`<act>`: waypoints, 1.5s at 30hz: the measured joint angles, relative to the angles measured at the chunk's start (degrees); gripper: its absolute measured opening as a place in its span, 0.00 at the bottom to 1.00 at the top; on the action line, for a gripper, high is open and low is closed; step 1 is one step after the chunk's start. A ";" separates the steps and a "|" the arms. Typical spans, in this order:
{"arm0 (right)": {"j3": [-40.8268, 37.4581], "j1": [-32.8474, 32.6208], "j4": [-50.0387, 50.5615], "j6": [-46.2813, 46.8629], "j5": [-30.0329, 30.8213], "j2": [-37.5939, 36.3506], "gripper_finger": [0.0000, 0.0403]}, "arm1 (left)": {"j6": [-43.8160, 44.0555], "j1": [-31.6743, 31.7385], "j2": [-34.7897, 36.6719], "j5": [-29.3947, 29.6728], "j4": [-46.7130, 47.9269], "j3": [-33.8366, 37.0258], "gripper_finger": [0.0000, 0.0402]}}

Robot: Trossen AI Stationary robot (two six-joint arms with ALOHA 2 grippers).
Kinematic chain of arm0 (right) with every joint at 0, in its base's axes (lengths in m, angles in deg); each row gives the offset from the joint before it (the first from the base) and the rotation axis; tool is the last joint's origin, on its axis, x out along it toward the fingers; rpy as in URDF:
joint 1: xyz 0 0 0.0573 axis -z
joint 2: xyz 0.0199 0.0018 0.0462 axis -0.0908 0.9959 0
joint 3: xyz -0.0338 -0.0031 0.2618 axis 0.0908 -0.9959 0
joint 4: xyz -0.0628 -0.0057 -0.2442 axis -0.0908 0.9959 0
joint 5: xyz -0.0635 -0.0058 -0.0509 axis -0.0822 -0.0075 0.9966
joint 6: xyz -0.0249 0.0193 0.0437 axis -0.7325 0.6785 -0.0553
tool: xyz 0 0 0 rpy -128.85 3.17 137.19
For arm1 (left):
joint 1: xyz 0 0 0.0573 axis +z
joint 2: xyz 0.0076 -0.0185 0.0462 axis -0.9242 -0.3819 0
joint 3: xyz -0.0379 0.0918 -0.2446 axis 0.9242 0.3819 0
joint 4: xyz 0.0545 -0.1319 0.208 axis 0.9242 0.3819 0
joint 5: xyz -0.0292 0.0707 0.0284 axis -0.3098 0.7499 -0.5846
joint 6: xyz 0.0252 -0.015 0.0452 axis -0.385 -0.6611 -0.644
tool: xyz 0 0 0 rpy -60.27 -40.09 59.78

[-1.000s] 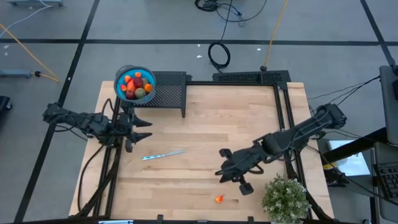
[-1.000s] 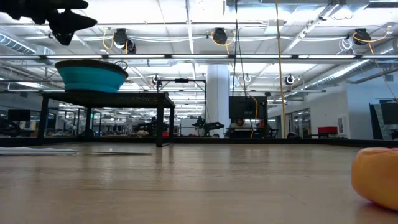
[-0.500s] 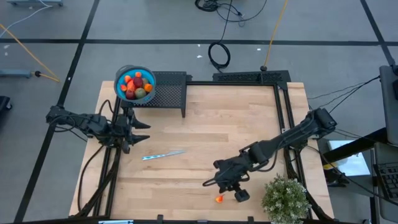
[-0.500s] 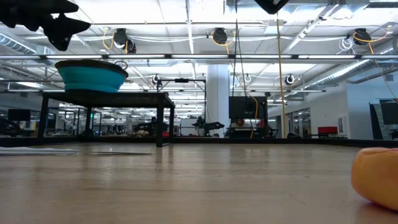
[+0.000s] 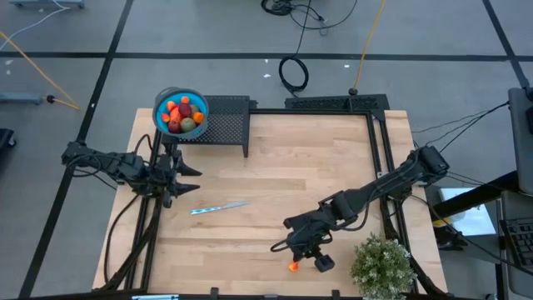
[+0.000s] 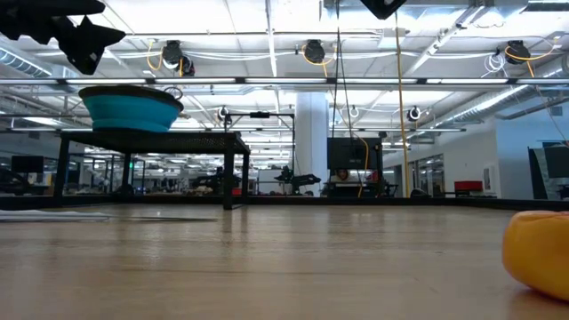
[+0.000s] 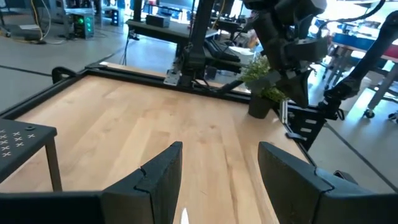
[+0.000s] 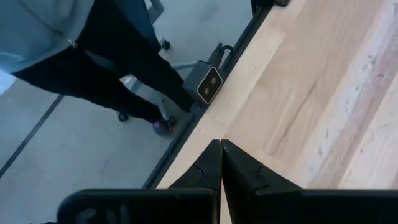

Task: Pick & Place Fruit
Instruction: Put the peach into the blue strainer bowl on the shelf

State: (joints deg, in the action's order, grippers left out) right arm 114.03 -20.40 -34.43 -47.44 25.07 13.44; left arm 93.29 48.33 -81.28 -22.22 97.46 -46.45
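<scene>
Right now I see my right gripper (image 5: 287, 247) well above the near right part of the table (image 5: 316, 167), fingers pressed together on nothing, just beside the small orange fruit (image 5: 293, 267) lying loose near the table's near edge. A potted plant (image 5: 381, 265) stands close on the right of it. My left gripper (image 5: 190, 177) hangs at the left side, fingers apart and empty, next to the black mesh stand (image 5: 226, 123). On that stand sits the blue bowl (image 5: 160, 107) heaped with fruit pieces (image 5: 183, 117). A silver knife (image 5: 218, 207) lies flat between the two arms. Beyond the near edge, the right wrist view shows a person's legs (image 8: 118, 68).
</scene>
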 joint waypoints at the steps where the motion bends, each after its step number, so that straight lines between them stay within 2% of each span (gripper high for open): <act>1: 0.00 -0.03 -0.27 -0.02 0.02 0.01 0.00 | 0.00 -0.01 0.00 0.00 -0.02 0.00 0.53; 15: 0.00 -0.33 -0.49 0.00 0.61 0.09 0.00 | 0.02 0.00 -0.11 0.03 -0.05 0.00 0.53; 20: -0.02 -0.39 -0.49 -0.62 4.02 0.09 0.03 | 0.58 0.01 -0.11 0.22 -0.51 0.00 0.53; 24: -0.02 -0.36 -1.51 -0.86 4.85 0.53 0.07 | -2.89 0.02 -0.12 -1.05 -0.16 0.00 0.53; 28: -0.02 -0.78 -2.28 -1.09 4.81 2.41 0.13 | -6.06 0.00 -0.11 -8.01 -0.40 0.36 0.53; 30: -0.02 -1.19 -2.68 -1.07 4.76 3.67 0.17 | -6.89 -0.01 -0.12 -9.69 -0.43 1.23 0.53; 37: -0.04 -1.95 -2.65 -1.09 4.68 6.80 0.30 | -5.31 0.02 -0.13 -8.13 -2.10 6.64 0.53; 45: -0.07 -3.19 -2.39 -6.49 6.26 6.97 0.40 | -4.19 0.02 -0.11 -8.16 -15.05 15.45 0.53</act>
State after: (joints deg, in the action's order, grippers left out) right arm 113.96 -23.58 -36.82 -53.93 31.34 20.41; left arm 89.11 48.35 -81.39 -30.39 82.42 -31.00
